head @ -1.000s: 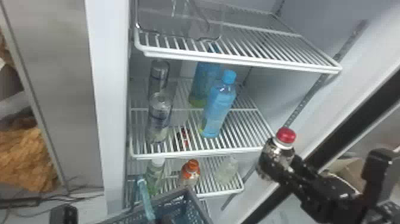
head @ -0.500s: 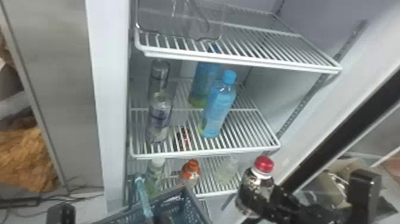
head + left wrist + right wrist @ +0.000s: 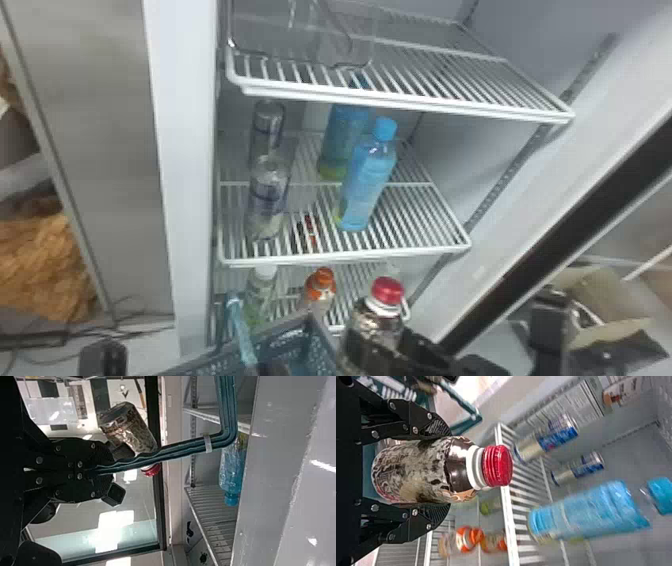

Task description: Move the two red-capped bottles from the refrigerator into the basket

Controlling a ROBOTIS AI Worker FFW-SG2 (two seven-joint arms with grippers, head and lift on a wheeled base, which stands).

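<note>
Red-capped bottle (image 3: 427,469), one, in right pincer (image 3: 381,342)

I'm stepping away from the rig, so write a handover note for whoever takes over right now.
Left gripper: shut on the handle of the basket.
Right gripper: clamped around a red-capped bottle, by the basket's right side in the head view.
Done: this bottle is off the shelves.
Left: set it in the basket and release. Whether the second red-capped bottle is already in, I can't tell; check first.
</note>
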